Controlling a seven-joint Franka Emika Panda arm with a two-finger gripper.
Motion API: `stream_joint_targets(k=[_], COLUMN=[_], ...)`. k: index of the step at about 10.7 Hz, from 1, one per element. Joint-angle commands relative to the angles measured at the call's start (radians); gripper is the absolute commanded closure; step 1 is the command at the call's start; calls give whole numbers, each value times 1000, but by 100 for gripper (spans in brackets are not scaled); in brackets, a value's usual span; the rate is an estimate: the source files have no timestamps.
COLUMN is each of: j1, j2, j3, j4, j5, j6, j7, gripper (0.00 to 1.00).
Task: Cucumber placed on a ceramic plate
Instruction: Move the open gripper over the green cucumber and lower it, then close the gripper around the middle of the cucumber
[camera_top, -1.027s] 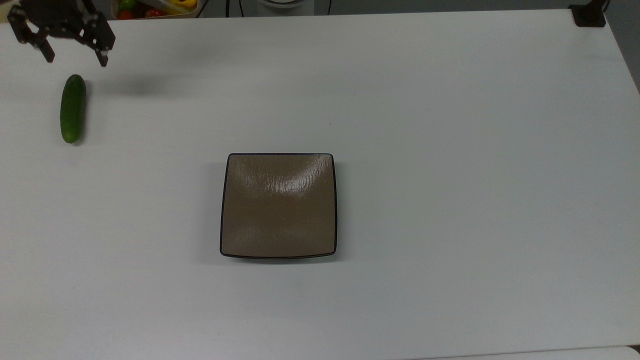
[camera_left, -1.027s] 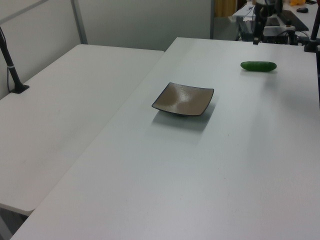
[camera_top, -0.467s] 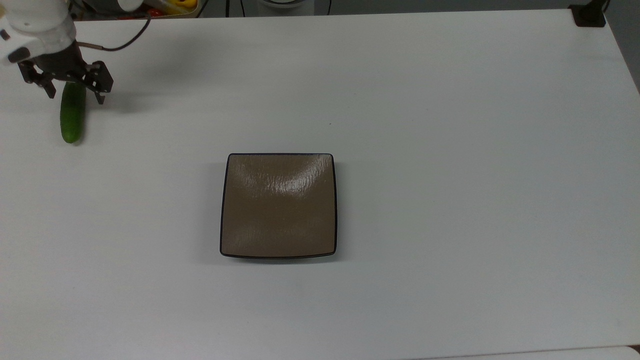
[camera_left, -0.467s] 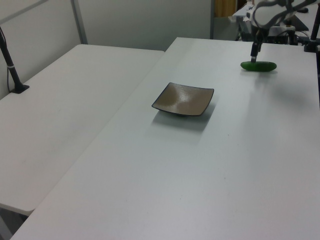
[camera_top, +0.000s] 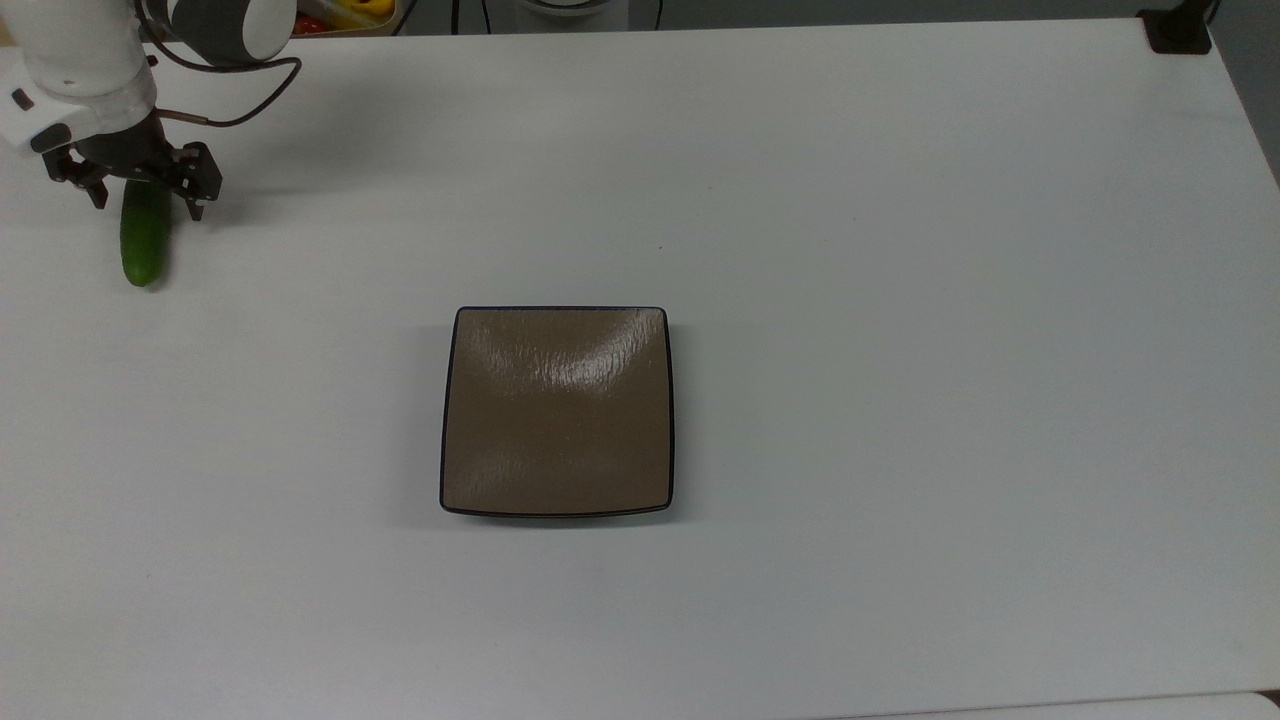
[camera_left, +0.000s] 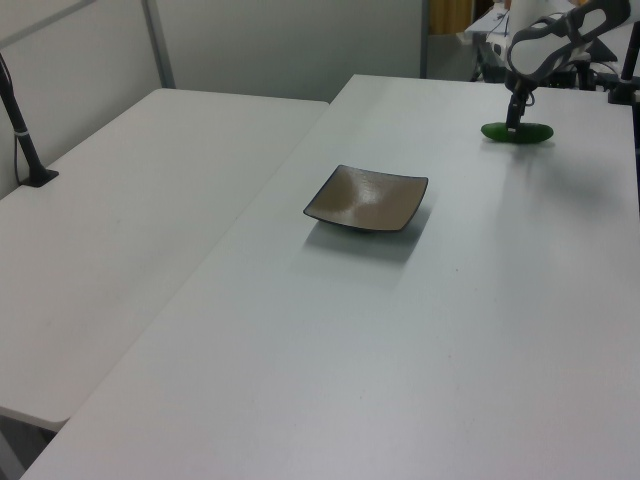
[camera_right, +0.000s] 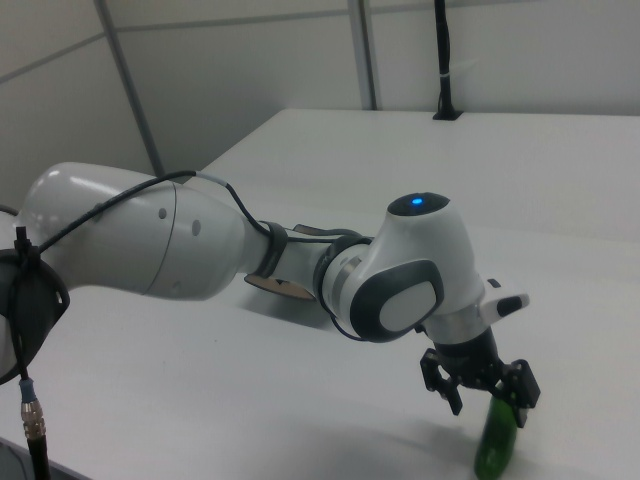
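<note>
So the gripper (camera_top: 143, 200) has been dropped down over the cucumber (camera_top: 143, 245), jaws open either side, so it's yet to be grabbed, well apart from the ceramic plate (camera_top: 557, 410).

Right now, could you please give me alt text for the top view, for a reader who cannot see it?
A robot gripper with open fingers straddles the upper end of a green cucumber lying on a white table, near the top view's upper left corner. A square tan-brown ceramic plate sits empty near the table's middle, well apart from the cucumber.
</note>
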Motion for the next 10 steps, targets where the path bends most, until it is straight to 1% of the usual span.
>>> stream_joint_targets(k=[1, 2, 3, 4, 7, 8, 9, 10], j1=[-6, -6, -6, -6, -13, -13, -13, -13], j2=[19, 22, 22, 22, 22, 21, 19, 16], j3=[-4, -4, -4, -4, -4, -4, -4, -4], j4=[-16, -16, -16, -16, -16, -16, -14, -14], j5=[-36, -36, -36, -36, -36, -36, -36, -36], j6=[54, 54, 54, 54, 50, 43, 42, 39], j7=[-12, -12, -14, -20, -96, -98, -98, -98], gripper=[0, 2, 10, 23, 67, 78, 84, 85])
